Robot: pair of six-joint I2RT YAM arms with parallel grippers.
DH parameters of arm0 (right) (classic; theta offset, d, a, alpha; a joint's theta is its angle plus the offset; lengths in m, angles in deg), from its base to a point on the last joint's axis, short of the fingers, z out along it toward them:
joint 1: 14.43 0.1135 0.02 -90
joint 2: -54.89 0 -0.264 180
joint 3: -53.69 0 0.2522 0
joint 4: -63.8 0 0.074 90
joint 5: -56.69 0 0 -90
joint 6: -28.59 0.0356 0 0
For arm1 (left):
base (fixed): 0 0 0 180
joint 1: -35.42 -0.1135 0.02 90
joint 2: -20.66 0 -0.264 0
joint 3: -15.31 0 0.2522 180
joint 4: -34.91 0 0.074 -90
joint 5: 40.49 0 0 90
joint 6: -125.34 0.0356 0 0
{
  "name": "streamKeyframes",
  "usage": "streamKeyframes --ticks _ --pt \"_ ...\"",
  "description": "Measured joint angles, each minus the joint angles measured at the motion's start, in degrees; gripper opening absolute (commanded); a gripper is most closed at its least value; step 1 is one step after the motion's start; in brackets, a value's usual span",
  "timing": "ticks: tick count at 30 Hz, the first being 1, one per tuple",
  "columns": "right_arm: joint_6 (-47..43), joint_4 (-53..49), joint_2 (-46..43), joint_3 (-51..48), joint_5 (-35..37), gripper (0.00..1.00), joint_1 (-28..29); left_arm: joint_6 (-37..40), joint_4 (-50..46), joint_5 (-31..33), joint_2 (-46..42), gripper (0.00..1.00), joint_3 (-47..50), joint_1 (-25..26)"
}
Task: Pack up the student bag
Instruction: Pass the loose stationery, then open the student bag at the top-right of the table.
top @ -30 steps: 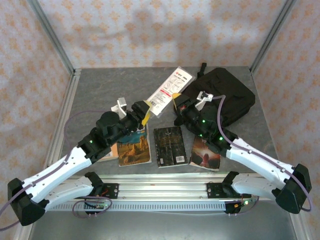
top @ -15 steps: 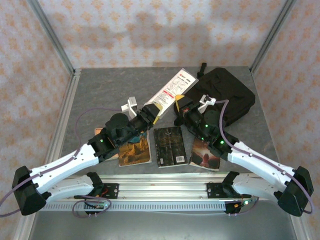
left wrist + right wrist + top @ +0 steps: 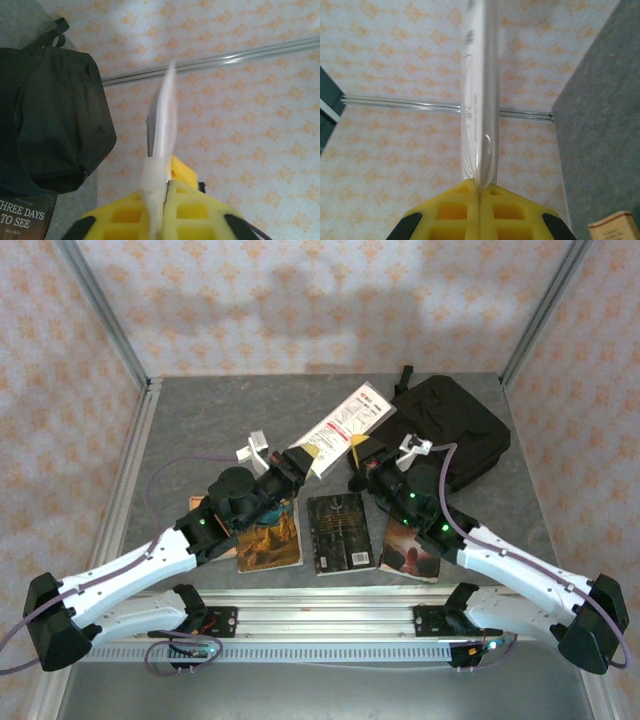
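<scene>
Pinching one flat, glossy white packet are left gripper and right gripper.

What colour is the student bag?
Black. The bag shows best in the top external view.

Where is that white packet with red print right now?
In the top view, the white packet is mid-table, pinched by the left tool and right tool, just left of the black backpack.
</scene>
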State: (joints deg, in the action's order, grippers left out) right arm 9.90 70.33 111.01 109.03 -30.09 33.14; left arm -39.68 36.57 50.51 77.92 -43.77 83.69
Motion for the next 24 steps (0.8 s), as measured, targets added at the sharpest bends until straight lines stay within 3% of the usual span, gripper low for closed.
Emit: streamKeyframes --ticks 7,8,16,24 --pt "-6.71 -10.64 -1.31 2.25 3.23 0.72 0.39 2.73 -9.35 4.09 -4.90 0.00 -0.02 0.11" --pt "-7.98 -12.63 -1.49 3.21 3.91 0.77 0.39 3.39 -10.88 4.76 -6.05 0.00 -0.04 0.11" --pt "-29.16 -34.60 1.22 18.10 12.13 0.99 -0.55 13.64 -29.57 12.09 -13.90 0.00 -3.39 0.11" --pt "-45.33 -51.06 20.09 33.59 12.07 0.95 -5.97 21.75 -44.04 17.38 -16.72 0.00 -2.84 0.11"
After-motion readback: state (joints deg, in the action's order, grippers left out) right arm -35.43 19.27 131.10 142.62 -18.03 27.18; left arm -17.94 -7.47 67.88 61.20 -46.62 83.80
